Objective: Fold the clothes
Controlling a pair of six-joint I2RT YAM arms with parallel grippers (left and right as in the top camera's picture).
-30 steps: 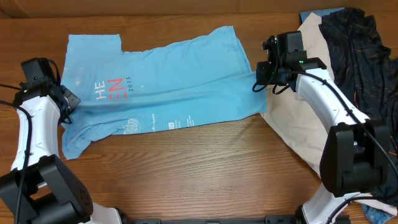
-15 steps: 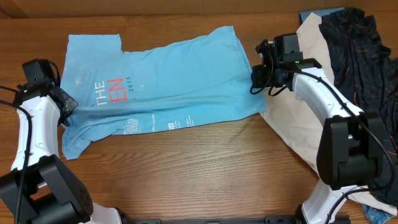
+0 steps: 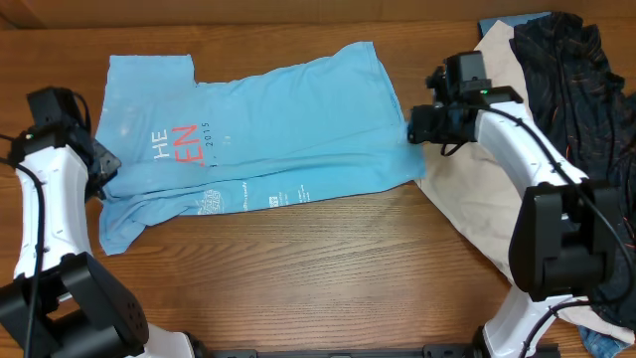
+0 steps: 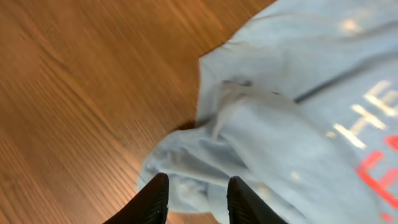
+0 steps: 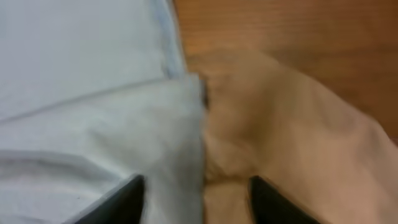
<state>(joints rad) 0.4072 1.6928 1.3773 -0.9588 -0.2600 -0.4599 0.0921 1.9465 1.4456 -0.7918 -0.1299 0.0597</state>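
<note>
Shirt [image 3: 268,129] lies half-folded lengthwise on worktop [image 3: 328,268]. Left hand [image 4: 198,186] narrowly parted, right hand [image 5: 196,186] wide; neither grips. Lift clear without snagging hems; square edges before next fold.

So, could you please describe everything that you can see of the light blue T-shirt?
The light blue T-shirt looks like soft cotton, with white and coral-red lettering and small white print below. It lies flat on the wooden table, seemingly folded lengthwise, one short sleeve showing at the far left. Its left edge is bunched by the open left gripper; its right corner meets the cream garment, at the open right gripper.
</note>
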